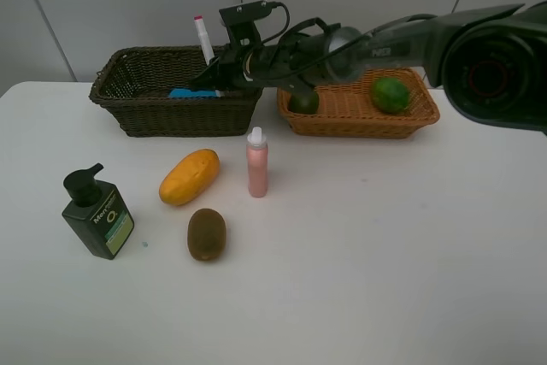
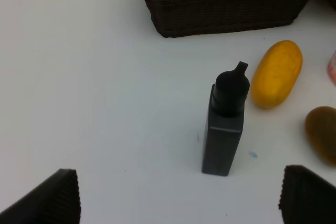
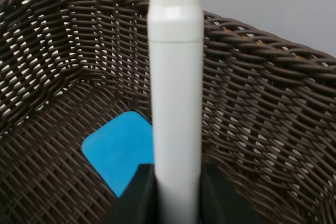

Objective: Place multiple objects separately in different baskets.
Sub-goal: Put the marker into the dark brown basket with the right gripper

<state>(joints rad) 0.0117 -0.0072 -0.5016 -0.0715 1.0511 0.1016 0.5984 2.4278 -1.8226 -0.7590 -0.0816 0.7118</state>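
Now the left gripper (image 2: 184,199) is wide open, holding nothing, facing the bottle (image 2: 224,129). Next, the dark basket (image 1: 171,117) has the eraser (image 1: 190,92) inside. The right gripper (image 1: 214,74) is pinched tight on the marker (image 1: 203,36), upright above that basket. Dropped from this high, the marker might bounce out.

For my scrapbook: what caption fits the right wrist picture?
Right claw grips a white cylindrical marker over the dark brown wicker basket, flat blue eraser inside.
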